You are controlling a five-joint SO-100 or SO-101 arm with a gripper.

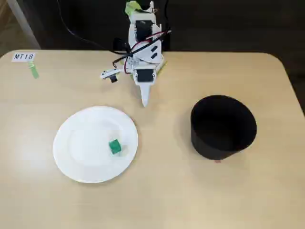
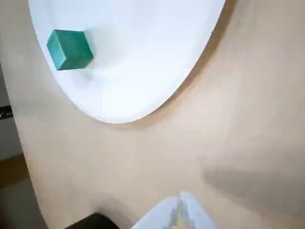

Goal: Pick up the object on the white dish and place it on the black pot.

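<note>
A small green cube [image 1: 115,147] sits on the white dish [image 1: 81,143], right of the dish's middle in the fixed view. In the wrist view the cube [image 2: 70,49] lies at the upper left on the dish [image 2: 143,57]. The black pot [image 1: 222,126] stands upright on the table to the right. My gripper [image 1: 145,101] is shut and empty, pointing down at the table just beyond the dish's far edge; its white fingertips [image 2: 180,206] meet at the bottom of the wrist view.
The arm's base [image 1: 143,47] stands at the table's far edge with cables beside it. A white label reading MT18 [image 1: 24,57] and a green tape strip [image 1: 33,70] lie at the far left corner.
</note>
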